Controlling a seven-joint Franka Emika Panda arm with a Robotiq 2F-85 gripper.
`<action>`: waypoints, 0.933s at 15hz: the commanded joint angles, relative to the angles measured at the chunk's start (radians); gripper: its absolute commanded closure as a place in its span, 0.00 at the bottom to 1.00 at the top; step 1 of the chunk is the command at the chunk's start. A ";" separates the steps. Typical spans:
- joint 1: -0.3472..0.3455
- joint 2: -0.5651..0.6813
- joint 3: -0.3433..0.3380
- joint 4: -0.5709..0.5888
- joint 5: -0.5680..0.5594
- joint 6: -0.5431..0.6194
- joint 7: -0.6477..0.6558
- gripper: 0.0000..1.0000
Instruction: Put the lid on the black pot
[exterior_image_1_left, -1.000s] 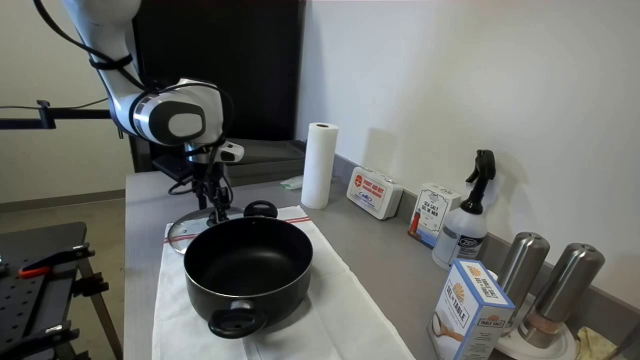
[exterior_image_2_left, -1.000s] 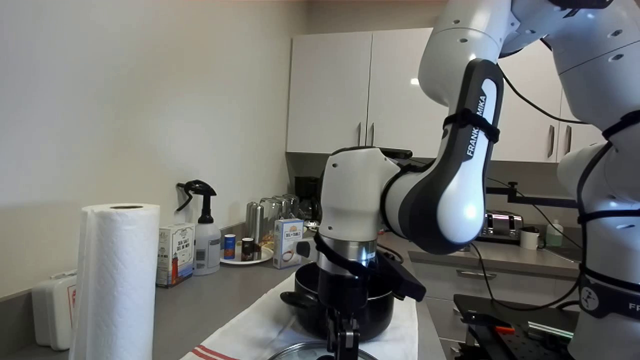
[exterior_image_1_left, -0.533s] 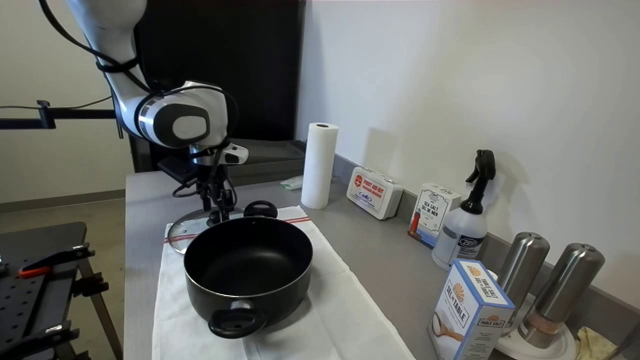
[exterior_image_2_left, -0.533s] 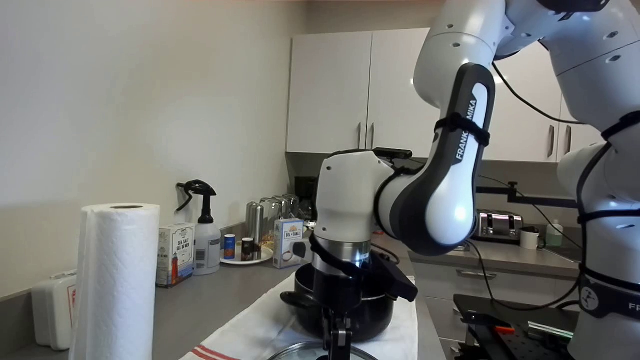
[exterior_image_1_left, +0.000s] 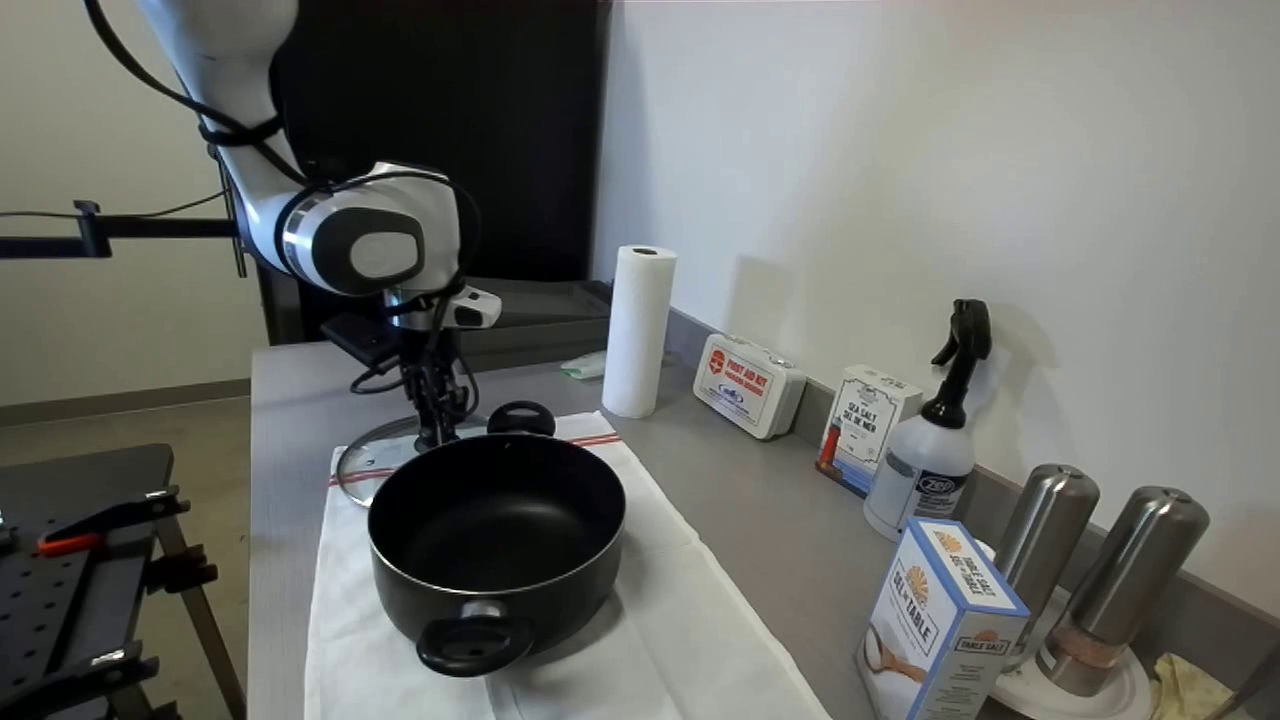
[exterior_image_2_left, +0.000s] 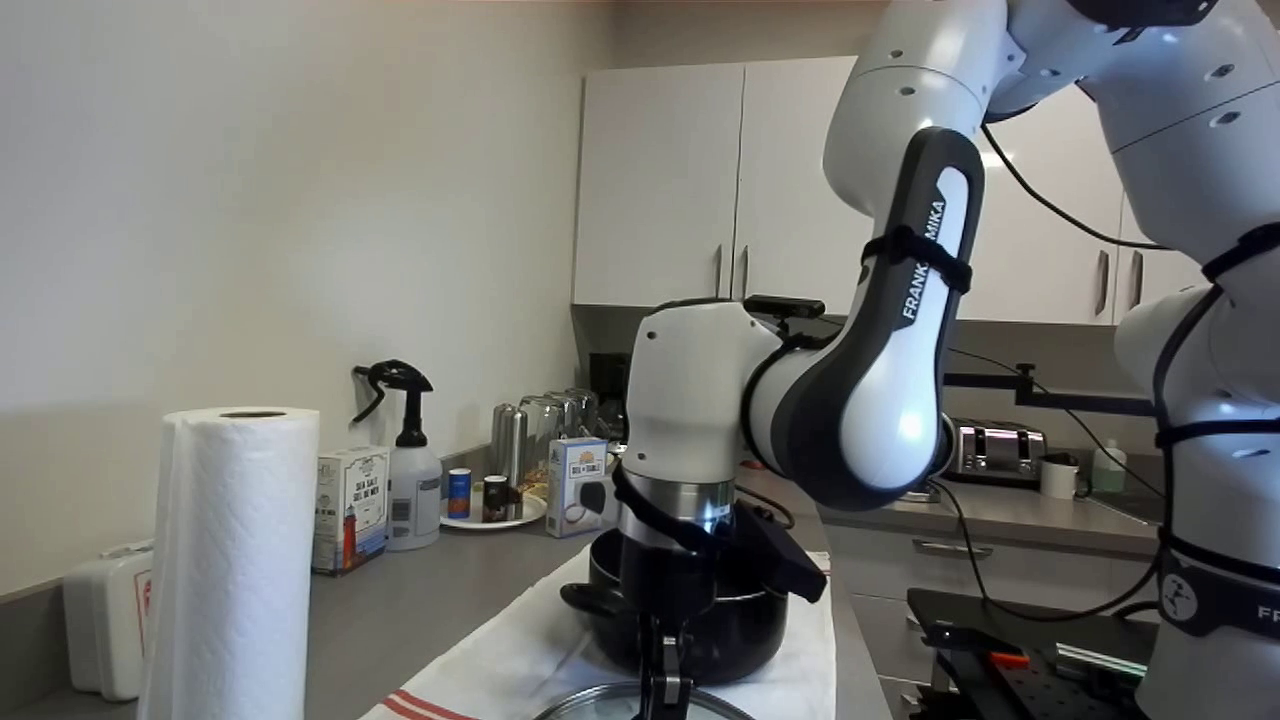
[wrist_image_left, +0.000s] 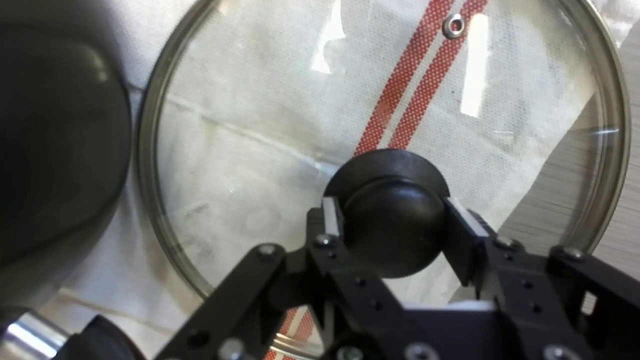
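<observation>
The lid (wrist_image_left: 280, 110) of clear glass with a metal rim lies flat on a cloth; its black knob (wrist_image_left: 395, 225) shows in the wrist view. My gripper (wrist_image_left: 397, 217) is closing on that knob, one finger pad (wrist_image_left: 331, 217) against each side. In an exterior view the lid (exterior_image_1_left: 365, 468) sits behind the black pot (exterior_image_1_left: 400, 590), partly hidden by it, with my gripper (exterior_image_1_left: 436, 435) reaching down to it. The pot is uncovered and empty. From another side, the gripper (exterior_image_2_left: 664, 680) stands before the pot (exterior_image_2_left: 745, 640), above the lid (exterior_image_2_left: 590, 704) cut by the frame's bottom edge.
A white cloth (exterior_image_1_left: 640, 590) with red stripes lies under pot and lid. A pot handle (exterior_image_1_left: 521, 418) sticks out close to the lid. Along the wall stand a paper roll (exterior_image_1_left: 640, 330), a first aid box (exterior_image_1_left: 748, 387), a spray bottle (exterior_image_1_left: 920, 470), a salt box (exterior_image_1_left: 940, 620) and two steel cylinders.
The gripper has shifted slightly towards the pot's side, to the right in an exterior view, and its jaws are coming together on the knob. The lid and pot stay practically in place.
</observation>
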 joint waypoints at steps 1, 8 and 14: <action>0.012 0.019 -0.009 0.019 0.034 0.010 -0.037 0.75; -0.042 -0.098 0.102 -0.056 0.136 -0.039 -0.155 0.75; -0.047 -0.201 0.177 -0.106 0.224 -0.077 -0.242 0.75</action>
